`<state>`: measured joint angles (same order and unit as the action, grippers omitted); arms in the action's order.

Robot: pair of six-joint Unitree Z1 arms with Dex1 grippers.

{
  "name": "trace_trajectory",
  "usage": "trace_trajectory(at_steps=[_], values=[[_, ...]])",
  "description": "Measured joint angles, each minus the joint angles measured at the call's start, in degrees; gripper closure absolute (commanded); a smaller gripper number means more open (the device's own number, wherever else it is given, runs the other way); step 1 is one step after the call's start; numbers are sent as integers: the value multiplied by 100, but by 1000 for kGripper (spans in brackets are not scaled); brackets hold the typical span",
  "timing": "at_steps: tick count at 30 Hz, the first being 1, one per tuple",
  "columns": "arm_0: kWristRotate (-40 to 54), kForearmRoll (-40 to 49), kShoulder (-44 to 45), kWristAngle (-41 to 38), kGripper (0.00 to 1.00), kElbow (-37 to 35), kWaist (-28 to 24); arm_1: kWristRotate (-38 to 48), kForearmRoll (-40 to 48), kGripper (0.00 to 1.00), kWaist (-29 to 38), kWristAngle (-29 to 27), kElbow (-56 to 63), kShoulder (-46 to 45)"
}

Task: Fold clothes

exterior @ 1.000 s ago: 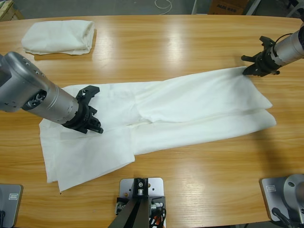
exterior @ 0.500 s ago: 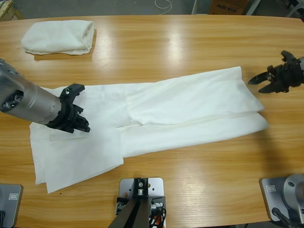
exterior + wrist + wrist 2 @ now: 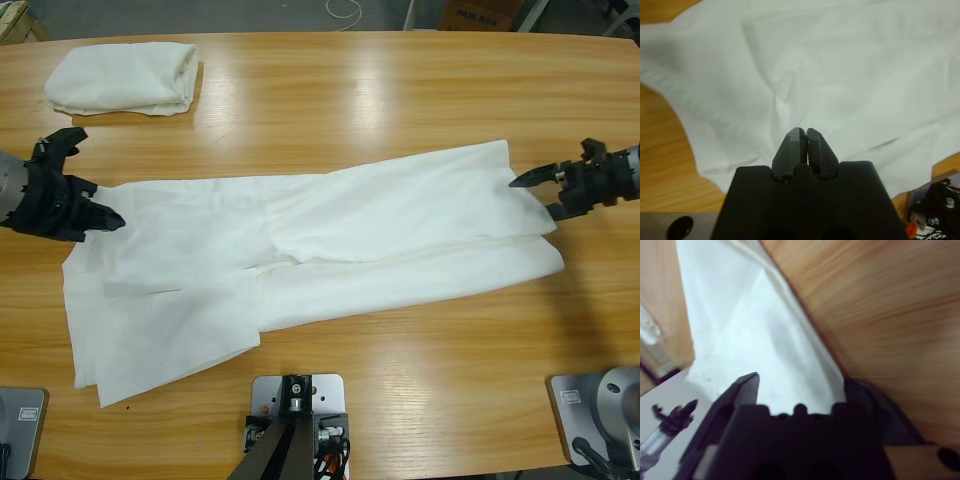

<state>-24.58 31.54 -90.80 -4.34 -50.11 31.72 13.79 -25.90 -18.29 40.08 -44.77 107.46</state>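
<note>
Pressing its two black jaws flat together with nothing pinched between them, left gripper (image 3: 804, 134) pointed over white fabric in the left wrist view; same gripper (image 3: 100, 218) seen at the 9 o'clock edge of the high view, tips toward 3 o'clock, just at the near border of the spread T-shirt (image 3: 300, 255). Spread wide apart, jaws of the right gripper (image 3: 540, 195) at the 3 o'clock side of the high view, one tip toward 9 o'clock just beside the shirt's far corner, the other lower, at the fabric's edge; no cloth gripped. Shown again in the right wrist view, right gripper (image 3: 800, 390) with jaws parted and a strip of the white shirt (image 3: 755, 335) lying on the wood between and beyond them. Stretched long across the wooden table (image 3: 400, 90) from 8 o'clock to 3 o'clock, spread T-shirt partly doubled over itself, wider toward 8 o'clock. Lying well apart at 11 o'clock, folded T-shirt (image 3: 122, 78) as a compact white bundle.
</note>
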Motion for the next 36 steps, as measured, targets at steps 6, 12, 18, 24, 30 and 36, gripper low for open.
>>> trace_trajectory(at_steps=[6, 12, 18, 24, 30, 36], values=[[147, 36, 215, 0, 1000, 159, -289, 285, 459, 316, 43, 395, 359, 31], [159, 42, 341, 0, 1000, 323, -341, 291, 548, 625, 62, 633, 411, 163], [159, 42, 410, 0, 1000, 379, -342, 212, 553, 1000, 170, 746, 420, 206], [159, 42, 426, 0, 1000, 462, -351, -60, 553, 1000, 201, 755, 430, 192], [159, 42, 459, 0, 1000, 628, -356, -409, 615, 1000, 238, 603, 508, -37], [159, 39, 474, 0, 1000, 638, -361, -482, 666, 1000, 239, 517, 576, -349]])
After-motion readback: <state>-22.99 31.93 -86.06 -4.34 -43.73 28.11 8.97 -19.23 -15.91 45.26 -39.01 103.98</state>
